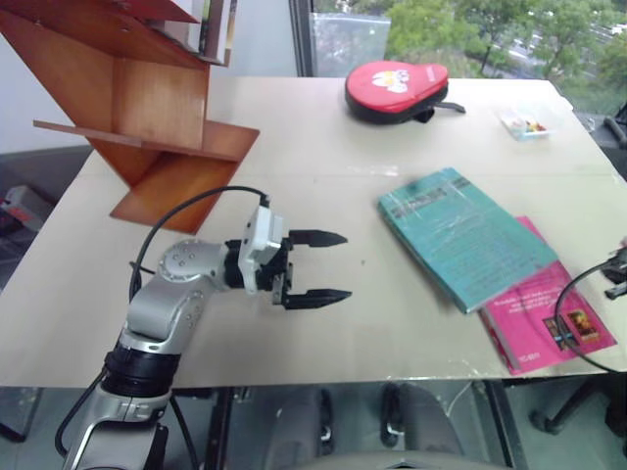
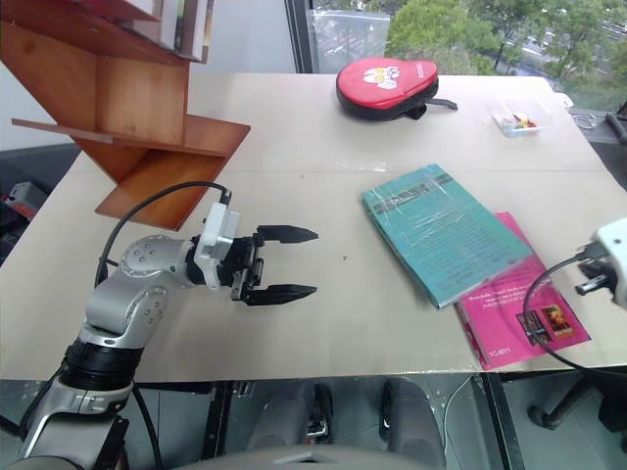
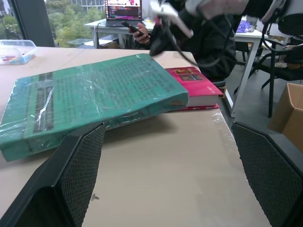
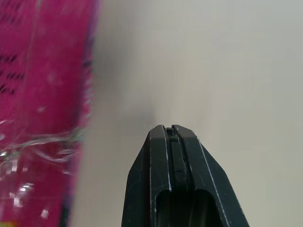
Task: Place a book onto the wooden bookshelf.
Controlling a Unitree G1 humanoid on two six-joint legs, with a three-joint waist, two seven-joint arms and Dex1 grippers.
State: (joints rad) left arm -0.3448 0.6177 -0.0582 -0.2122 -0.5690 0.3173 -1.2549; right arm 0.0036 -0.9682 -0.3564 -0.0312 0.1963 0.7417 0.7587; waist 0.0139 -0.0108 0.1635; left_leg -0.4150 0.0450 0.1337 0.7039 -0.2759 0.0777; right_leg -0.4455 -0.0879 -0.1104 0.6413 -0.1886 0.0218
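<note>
The book (image 1: 465,235), thick and teal with a glossy wrap, lies flat on the table at the right, its near corner resting on a thinner pink book (image 1: 549,318). The wooden bookshelf (image 1: 147,108), reddish-brown with slanted boards, stands at the table's far left. My left gripper (image 1: 345,265) hovers open over the table's middle, pointing level at the book's long edge and a hand's width short of it, with nothing between its fingers. My right gripper (image 4: 170,128) is shut and empty, pointing down at bare tabletop just beside the pink book (image 4: 42,94), near the table's right edge.
A red paddle case (image 1: 397,90) and a small clear box (image 1: 527,122) sit at the far side of the table. Several books (image 1: 217,29) stand in the shelf's top. A person (image 3: 208,33) sits at a desk beyond the table's right edge, near a cardboard box (image 3: 286,111).
</note>
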